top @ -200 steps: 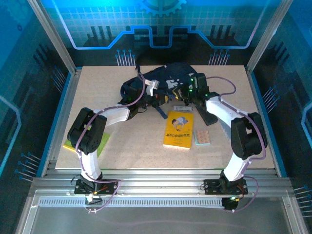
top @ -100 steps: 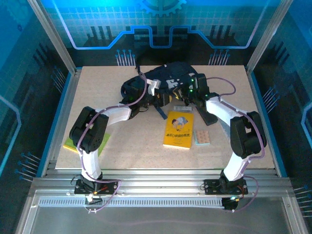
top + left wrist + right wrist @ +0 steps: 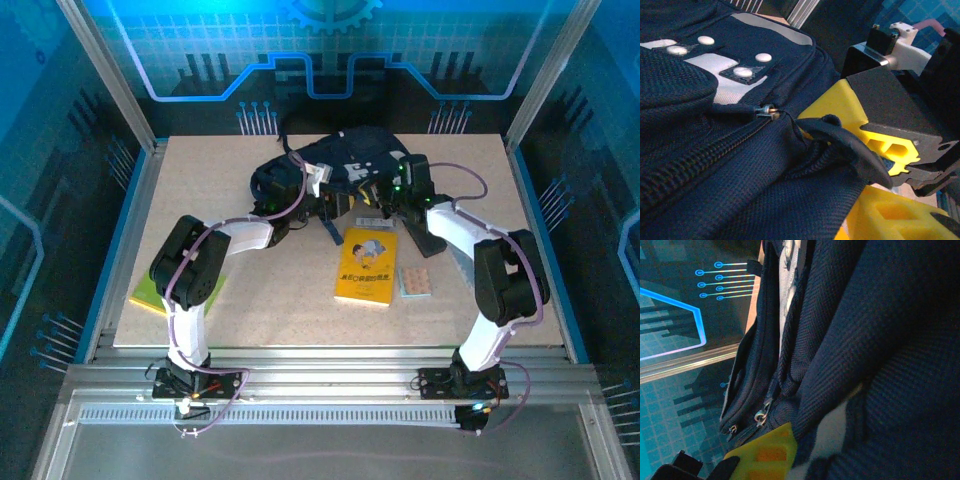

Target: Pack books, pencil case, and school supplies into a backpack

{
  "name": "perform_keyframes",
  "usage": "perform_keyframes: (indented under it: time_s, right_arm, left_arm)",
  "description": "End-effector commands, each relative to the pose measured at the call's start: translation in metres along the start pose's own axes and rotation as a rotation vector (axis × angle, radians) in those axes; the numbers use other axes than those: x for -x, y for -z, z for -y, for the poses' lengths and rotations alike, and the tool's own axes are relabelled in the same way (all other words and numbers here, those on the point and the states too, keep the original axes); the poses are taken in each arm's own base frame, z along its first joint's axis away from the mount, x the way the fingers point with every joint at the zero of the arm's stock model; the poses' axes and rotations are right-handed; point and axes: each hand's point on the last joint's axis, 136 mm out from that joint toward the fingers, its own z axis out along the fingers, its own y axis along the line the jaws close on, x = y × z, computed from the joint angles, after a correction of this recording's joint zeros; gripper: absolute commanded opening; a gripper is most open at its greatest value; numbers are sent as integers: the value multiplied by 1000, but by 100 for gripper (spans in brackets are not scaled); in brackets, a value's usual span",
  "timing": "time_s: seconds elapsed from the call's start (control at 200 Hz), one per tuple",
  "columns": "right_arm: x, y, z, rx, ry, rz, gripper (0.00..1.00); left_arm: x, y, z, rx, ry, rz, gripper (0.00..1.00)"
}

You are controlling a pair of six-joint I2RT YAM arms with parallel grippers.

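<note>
While both claws work at the backpack (image 3: 345, 160), none of the things to be packed seems to be inside it yet. The right claw (image 3: 382, 192) is pressed together at the near edge of the bag, and in its wrist view it looks to pinch a fold of the navy fabric. The left claw (image 3: 312, 205) is near it, close to a zipper pull (image 3: 767, 111); I cannot tell whether its jaws are spread or closed. The zipper line by that pull looks closed, so I judge that opening the bag is the step in hand.

All the packing is left. The orange-yellow book (image 3: 366, 265) lies on the worktop (image 3: 280, 300) behind the right claw, toward the arm bases. The grey-white bar (image 3: 370, 222) is between this book and the claws. The dotted pad (image 3: 415, 283) is just beside the book, on the side away from the left claw. The pencil case (image 3: 430, 245) lies near the right claw, by its forearm. The green book (image 3: 148, 296) is well apart from the left claw, under that arm's elbow.
</note>
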Motion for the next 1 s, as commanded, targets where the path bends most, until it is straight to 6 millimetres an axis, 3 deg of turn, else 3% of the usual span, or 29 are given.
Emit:
perform_keyframes:
  time_s: [0.0,0.16,0.335,0.53,0.715,0.991]
  right_arm:
    - [-30,25,-28,85,32,-144,0]
    - [-34,23,-35,106,30,-171,0]
    - [-37,27,-43,127,35,-175,0]
    - [-39,28,-46,143,24,-183,0]
    - [-32,30,-41,135,26,-160,0]
    - [-11,33,-27,85,65,-92,0]
  left_arm:
    - [27,14,-31,95,-52,105,48]
    - [15,5,-37,75,-46,63,46]
    - [9,-6,-42,54,-25,64,51]
    - [26,-13,-33,-12,13,116,24]
    - [35,-4,-24,-21,9,150,0]
    - [15,18,-31,105,-1,60,0]
